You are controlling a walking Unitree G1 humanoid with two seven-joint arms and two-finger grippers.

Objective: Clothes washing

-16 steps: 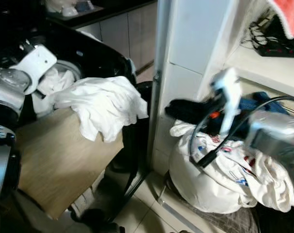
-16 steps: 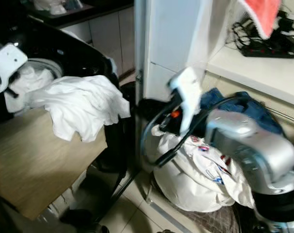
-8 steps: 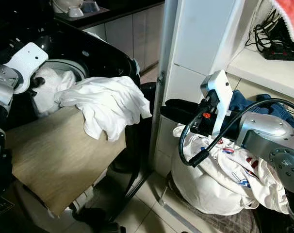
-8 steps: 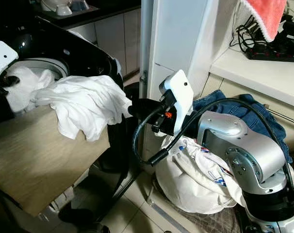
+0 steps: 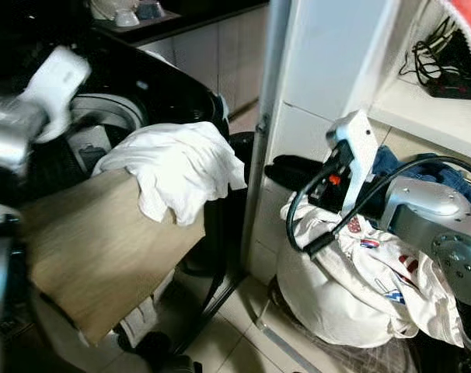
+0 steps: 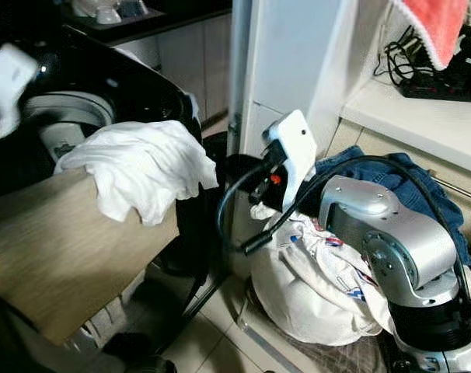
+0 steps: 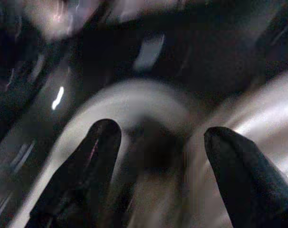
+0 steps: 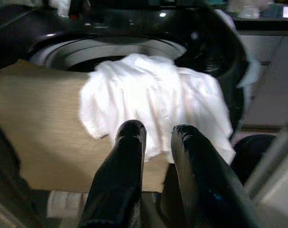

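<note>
Landmark: washing machine, black top-loader w/ round drum opening.

White garment: draped over the machine's front rim, hanging down onto a tan wood-grain board that leans against the machine's front.

Left gripper: raised above the drum opening, blurred in the head views. Fingers spread wide apart, nothing between them.

Right gripper: beside the machine, to its right, aimed at the white garment but apart from it. Fingers close together w/ a narrow gap, holding nothing.

Laundry pile: white bundle w/ printed fabric on a low cushioned seat right of the machine, beyond a white pillar. Blue denim item sits behind the pile. Red-pink cloth hangs over the shelf above the pile.
</note>
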